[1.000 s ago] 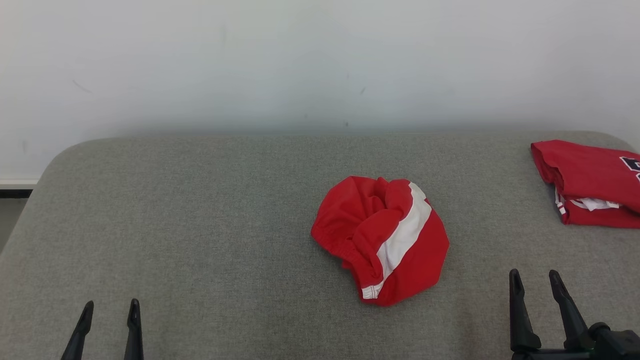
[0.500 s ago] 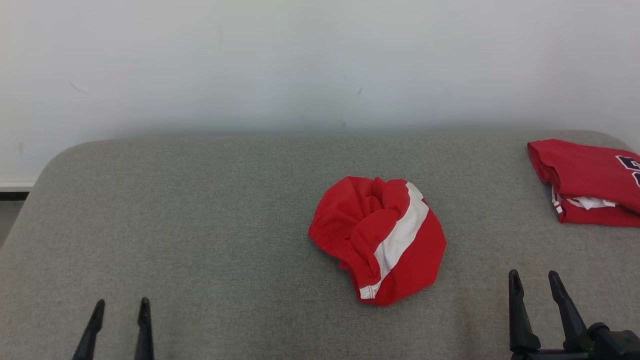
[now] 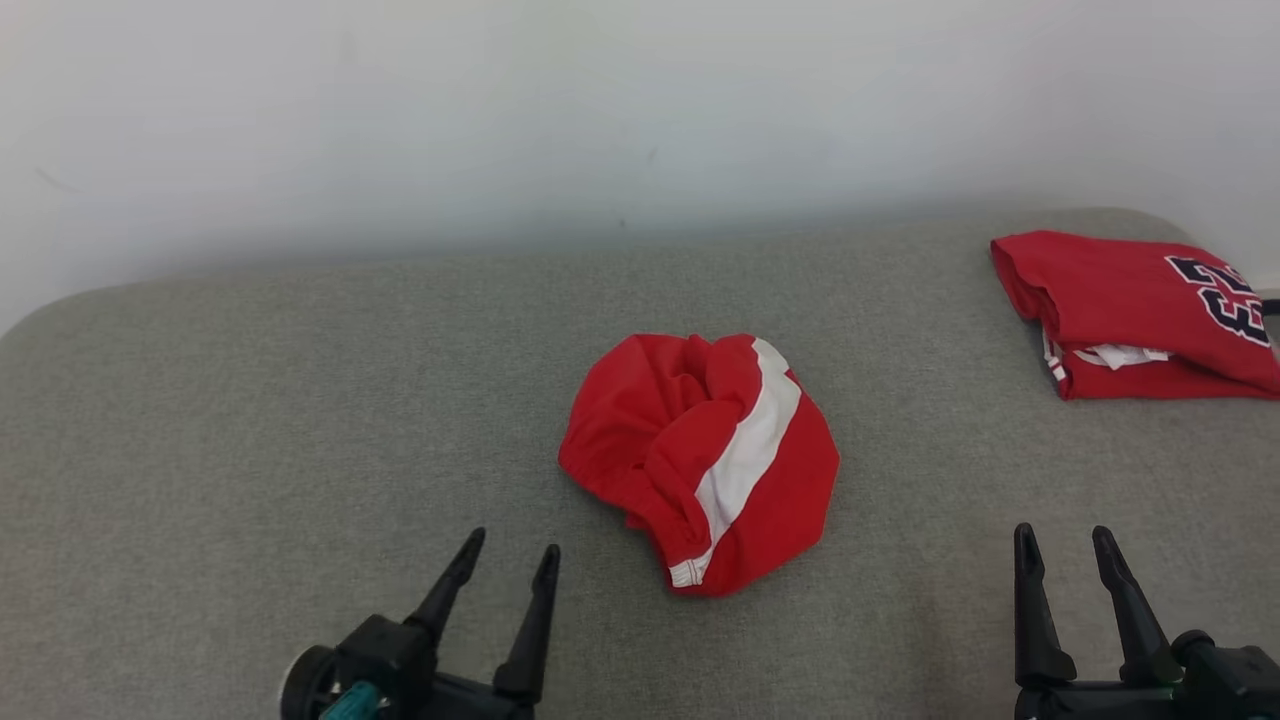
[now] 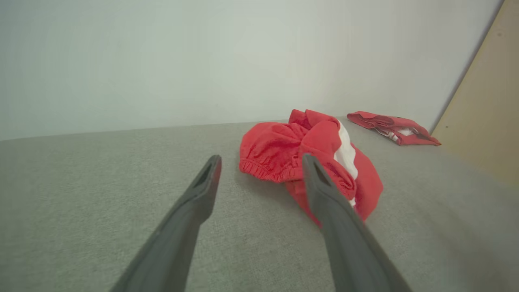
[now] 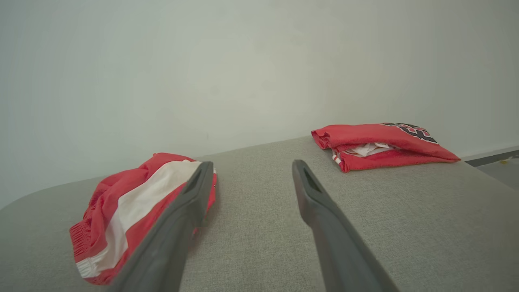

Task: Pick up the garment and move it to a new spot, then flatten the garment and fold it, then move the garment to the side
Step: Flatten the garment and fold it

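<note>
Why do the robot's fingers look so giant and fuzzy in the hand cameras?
Left wrist view: the left gripper sits close to the wide lens, so it looks huge and soft-edged; the garment is sharper. Right wrist view: same for the right gripper. Head view: soft even light, no glare.

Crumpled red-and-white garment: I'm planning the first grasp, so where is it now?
In the head view the crumpled garment lies centrally on the grey pad, ahead-right of the left gripper, well left of the folded red jersey at far right.
</note>
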Motion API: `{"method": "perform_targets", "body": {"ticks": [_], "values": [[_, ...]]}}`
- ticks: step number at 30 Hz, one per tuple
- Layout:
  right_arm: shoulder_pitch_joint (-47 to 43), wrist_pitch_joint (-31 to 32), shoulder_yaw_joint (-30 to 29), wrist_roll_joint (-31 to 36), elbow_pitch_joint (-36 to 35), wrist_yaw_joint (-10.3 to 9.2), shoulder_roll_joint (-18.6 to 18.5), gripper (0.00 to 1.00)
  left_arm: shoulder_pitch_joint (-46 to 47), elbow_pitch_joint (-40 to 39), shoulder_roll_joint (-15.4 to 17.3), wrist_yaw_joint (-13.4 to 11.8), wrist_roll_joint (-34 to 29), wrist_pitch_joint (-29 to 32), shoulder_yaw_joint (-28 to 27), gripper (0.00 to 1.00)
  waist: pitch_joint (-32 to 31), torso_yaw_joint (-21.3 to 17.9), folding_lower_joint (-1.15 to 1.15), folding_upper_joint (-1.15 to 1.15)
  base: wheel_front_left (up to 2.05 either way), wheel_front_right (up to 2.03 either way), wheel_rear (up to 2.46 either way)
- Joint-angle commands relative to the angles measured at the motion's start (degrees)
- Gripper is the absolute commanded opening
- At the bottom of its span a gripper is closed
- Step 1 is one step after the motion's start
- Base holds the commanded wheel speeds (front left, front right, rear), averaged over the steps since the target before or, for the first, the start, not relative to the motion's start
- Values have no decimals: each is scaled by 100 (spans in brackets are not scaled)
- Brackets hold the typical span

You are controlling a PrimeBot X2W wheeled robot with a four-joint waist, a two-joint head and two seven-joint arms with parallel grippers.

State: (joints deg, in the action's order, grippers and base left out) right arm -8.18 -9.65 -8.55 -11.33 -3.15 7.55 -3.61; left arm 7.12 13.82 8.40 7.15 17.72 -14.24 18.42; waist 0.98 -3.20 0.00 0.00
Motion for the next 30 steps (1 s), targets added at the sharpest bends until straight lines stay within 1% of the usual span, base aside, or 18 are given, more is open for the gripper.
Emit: {"method": "perform_targets", "body": {"ticks": [1,2,3,4,7,11,15,22,23,24,25,30], "values": [[84,-62,9,-39,32,-15,-6,100,240,293,-101,32,213,1,240,100,207,-243,0,0,0,0,0],[111,-78,22,-49,46,-15,-3,100,361,421,-111,33,256,-4,421,100,252,-307,0,0,0,0,0],[111,-78,22,-49,46,-15,-3,100,361,421,-111,33,256,-4,421,100,252,-307,0,0,0,0,0],[138,-104,23,-61,62,-15,0,100,460,543,-122,29,376,-12,580,100,286,-357,0,0,0,0,0],[216,-157,38,-92,102,-15,8,100,735,916,-44,24,576,-16,1062,100,414,-502,0,0,0,0,0],[302,-219,52,-104,182,-15,22,100,1038,1326,19,27,777,-47,1496,100,557,-643,0,0,0,0,0],[405,-286,114,-129,260,-15,37,100,1322,1719,50,27,950,-75,1758,100,668,-792,0,0,0,0,0],[512,-373,87,-132,349,-15,48,100,1741,2174,-15,27,1214,-99,2070,100,786,-973,0,0,0,0,0],[518,-389,87,-130,357,-15,51,100,1775,2242,-23,28,1236,-102,2112,94,789,-983,0,0,0,0,0],[525,-399,86,-126,367,-15,52,100,1824,2283,-28,27,1244,-103,2132,41,791,-992,0,0,0,0,0],[531,-404,82,-122,372,-15,54,100,1868,2306,-31,27,1252,-104,2137,0,794,-997,0,0,0,0,0],[510,-438,8,-103,396,-15,60,100,1904,2136,-19,28,1245,-98,1989,0,740,-885,0,0,0,0,0]]}}
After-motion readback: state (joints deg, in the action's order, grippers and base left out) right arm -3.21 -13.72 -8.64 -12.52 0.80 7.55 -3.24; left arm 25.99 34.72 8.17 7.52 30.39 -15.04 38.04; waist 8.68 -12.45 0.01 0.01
